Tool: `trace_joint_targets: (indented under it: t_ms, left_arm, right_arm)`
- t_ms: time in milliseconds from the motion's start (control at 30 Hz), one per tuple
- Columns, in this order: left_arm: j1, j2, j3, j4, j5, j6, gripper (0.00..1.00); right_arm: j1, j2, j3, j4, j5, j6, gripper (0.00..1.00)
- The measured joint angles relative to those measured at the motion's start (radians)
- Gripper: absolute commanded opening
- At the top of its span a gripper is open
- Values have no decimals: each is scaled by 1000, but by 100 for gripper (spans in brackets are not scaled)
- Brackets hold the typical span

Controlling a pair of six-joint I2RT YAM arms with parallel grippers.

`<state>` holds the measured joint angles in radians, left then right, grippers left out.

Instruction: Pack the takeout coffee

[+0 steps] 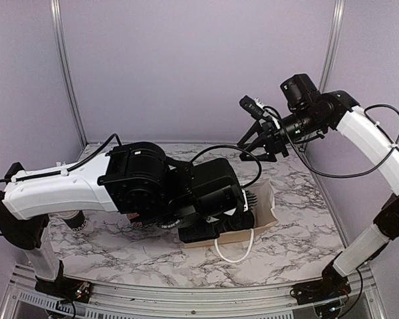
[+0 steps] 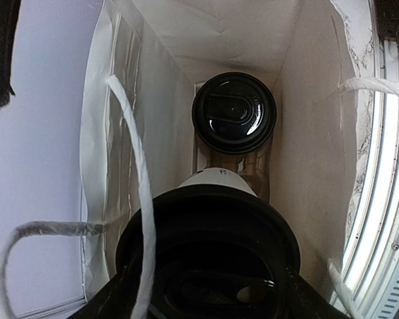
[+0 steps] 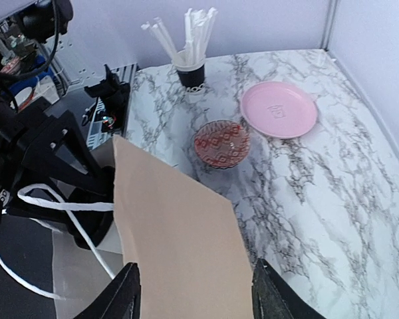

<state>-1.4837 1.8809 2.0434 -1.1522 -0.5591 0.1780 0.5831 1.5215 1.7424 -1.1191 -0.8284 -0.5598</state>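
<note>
Count: two takeout coffees, one paper bag (image 3: 179, 252), one pink plate (image 3: 279, 109), one red patterned bowl (image 3: 221, 143), one dark cup of white straws (image 3: 189, 66), all on the marble worktop (image 3: 319, 199). Both coffees sit inside the bag and only the left wrist view shows them both. The far cup (image 2: 234, 113) is deep in the bag, its black lid facing the camera. The near cup (image 2: 219, 179) is close under the lens, with a strip of white wall showing past its lid rim. Left gripper (image 2: 209, 292): jaws wide, one either side of the near cup's lid, and they look closed on it. Two white rope handles show here, one to the left (image 2: 139, 186), one to the right (image 2: 366, 83). Right gripper (image 3: 196, 296): jaws well apart, holding nothing, with the bag's brown wall seen between them. Plate, bowl and straws show plainly only in the right wrist view. In the top view the left arm covers most of the bag, and the right arm is raised above it.
</note>
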Motion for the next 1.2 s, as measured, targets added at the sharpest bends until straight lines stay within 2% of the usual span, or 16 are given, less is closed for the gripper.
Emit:
trace_joint_targets:
  t_ms: [167,333,500,967,1200]
  left_arm:
    - [-37,12,2,-32,-27,-32,55]
    - [-82,42,2,-64,-62,-76,54]
    - [-103,74,1,-105,-103,-137,53]
    - [-129,76,-57,-132,-186,-193,52]
    - [-129,76,-83,-110,-192,-151,52]
  right_arm:
    - [-105,0,21,40,1,-36,55]
    - [-105,13,-105,151,78,-45,54]
    - [-105,123,-175,246,153,-46,54]
    - [-105,394,-187,398,218,9,55]
    - [-104,418,-225,431,217,36,55]
